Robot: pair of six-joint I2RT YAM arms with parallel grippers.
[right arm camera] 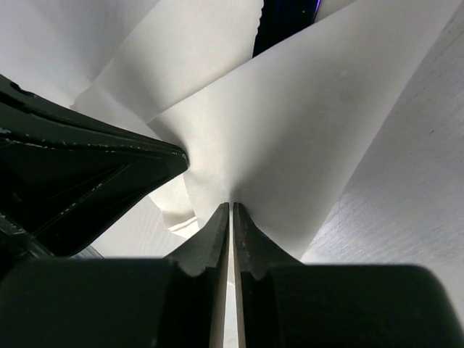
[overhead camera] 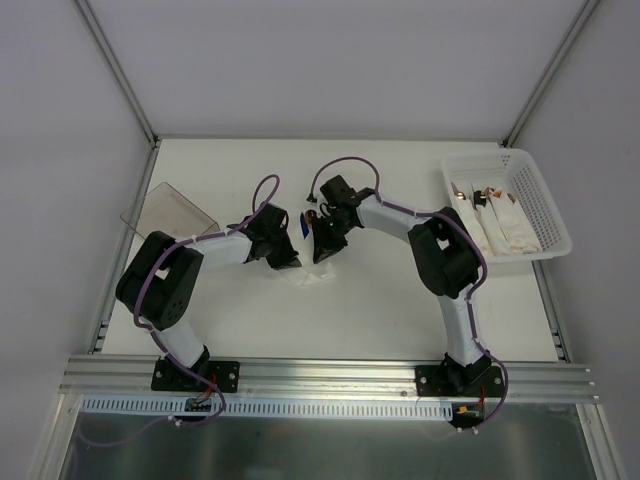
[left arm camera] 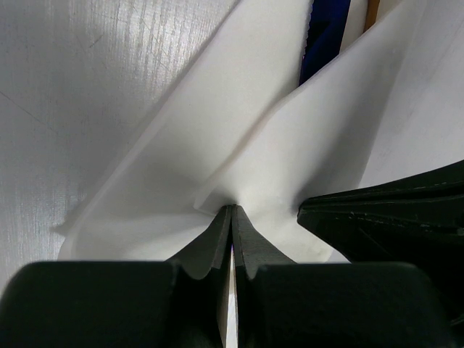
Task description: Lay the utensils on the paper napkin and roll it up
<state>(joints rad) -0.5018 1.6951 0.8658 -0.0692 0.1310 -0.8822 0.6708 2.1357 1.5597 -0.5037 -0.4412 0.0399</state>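
Note:
The white paper napkin [overhead camera: 308,274] lies at the table's middle, mostly hidden under both grippers. My left gripper [overhead camera: 288,262] is shut on a pinched fold of the napkin [left arm camera: 217,145]. My right gripper [overhead camera: 325,253] is shut on the napkin's other side [right arm camera: 304,138], right beside the left one. A thin tan utensil [left arm camera: 373,13] and something blue [left arm camera: 326,32] show at the napkin's far end; the utensil also shows between the grippers in the top view [overhead camera: 309,217]. The blue thing shows in the right wrist view [right arm camera: 286,22] too.
A white perforated basket [overhead camera: 545,205] at the back right holds several rolled napkin bundles [overhead camera: 500,220]. A clear smoky plastic container [overhead camera: 170,208] lies at the back left. The right finger [left arm camera: 391,217] crosses the left wrist view; the left finger [right arm camera: 80,174] crosses the right wrist view.

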